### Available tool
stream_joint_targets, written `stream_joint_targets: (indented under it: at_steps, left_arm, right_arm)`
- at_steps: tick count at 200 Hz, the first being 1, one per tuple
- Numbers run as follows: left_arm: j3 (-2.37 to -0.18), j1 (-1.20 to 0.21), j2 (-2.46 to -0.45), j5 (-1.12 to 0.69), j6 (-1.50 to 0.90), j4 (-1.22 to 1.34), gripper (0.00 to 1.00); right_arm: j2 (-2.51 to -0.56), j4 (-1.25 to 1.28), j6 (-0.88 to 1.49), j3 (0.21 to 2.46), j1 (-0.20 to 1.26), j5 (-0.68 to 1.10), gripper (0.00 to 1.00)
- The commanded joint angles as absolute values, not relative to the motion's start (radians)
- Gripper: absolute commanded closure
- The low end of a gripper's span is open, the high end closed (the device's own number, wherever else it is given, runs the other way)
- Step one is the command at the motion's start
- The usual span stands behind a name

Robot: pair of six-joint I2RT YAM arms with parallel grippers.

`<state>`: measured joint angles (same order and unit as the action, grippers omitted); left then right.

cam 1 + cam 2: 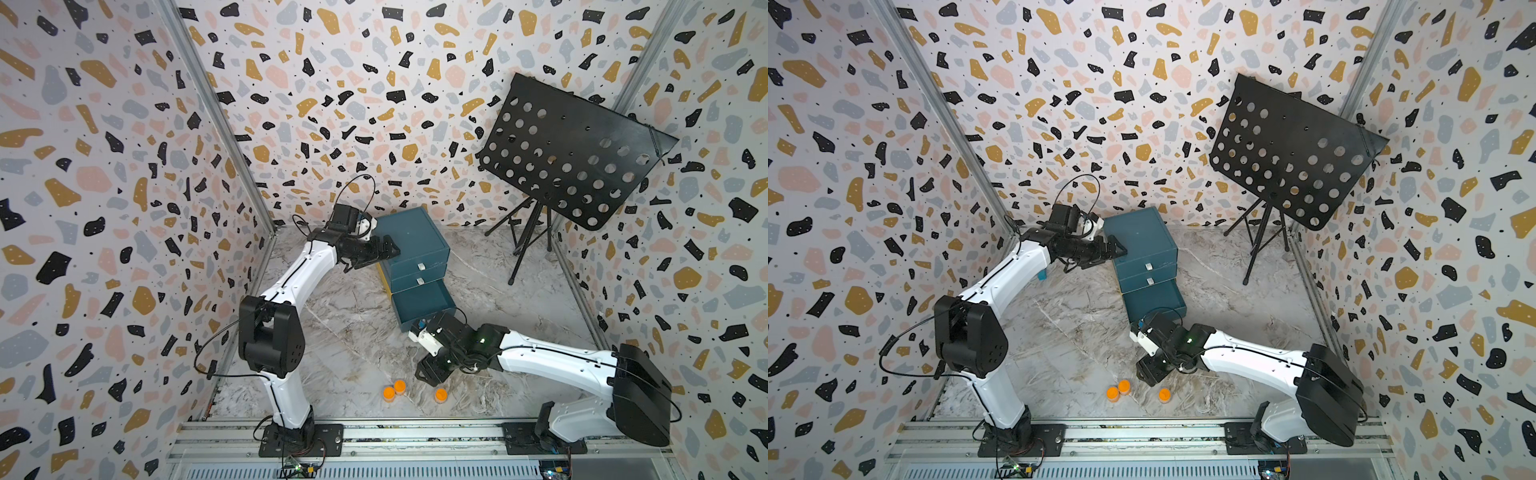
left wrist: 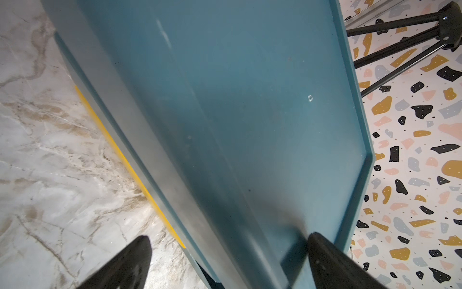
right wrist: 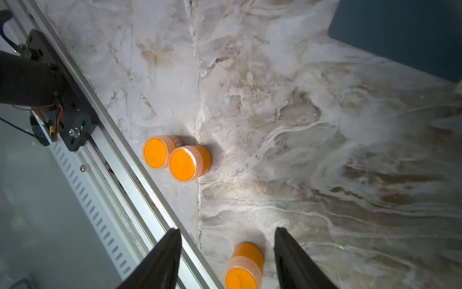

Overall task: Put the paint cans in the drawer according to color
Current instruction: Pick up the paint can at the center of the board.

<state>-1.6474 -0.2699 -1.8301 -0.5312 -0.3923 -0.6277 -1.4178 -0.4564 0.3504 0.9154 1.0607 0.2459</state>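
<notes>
jaws parted and empty, the right gripper (image 3: 227,229) should centre over the lone orange can (image 3: 246,265) near the tabletop's (image 1: 353,324) front edge before closing, while the wide-open left gripper (image 2: 229,236) straddles the drawer's (image 1: 415,245) top edge.

Bright, even light, soft shadows, wide-angle edge distortion in both top views, blurry wrist-view foregrounds.
</notes>
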Motion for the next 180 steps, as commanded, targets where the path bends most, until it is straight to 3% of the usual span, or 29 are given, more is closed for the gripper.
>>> stream_joint_targets:
  at_steps: [1, 54, 180]
  left_arm:
    - [-1.637, -0.276, -1.858, -0.472, -0.362, -0.701, 0.0]
    - [-1.638, -0.276, -1.859, -0.472, -0.362, -0.702, 0.0]
    - [-1.641, -0.275, -1.86, -0.474, -0.362, -0.703, 0.0]
  right_arm:
    - [-1.452, -0.466, 0.302, 0.989, 1.117, 0.275, 0.34]
    - [-1.573, -0.498, 0.255, 1.082, 1.194, 0.237, 0.28]
    - [-1.703, -0.537, 0.179, 1.159, 1.25, 0.112, 0.29]
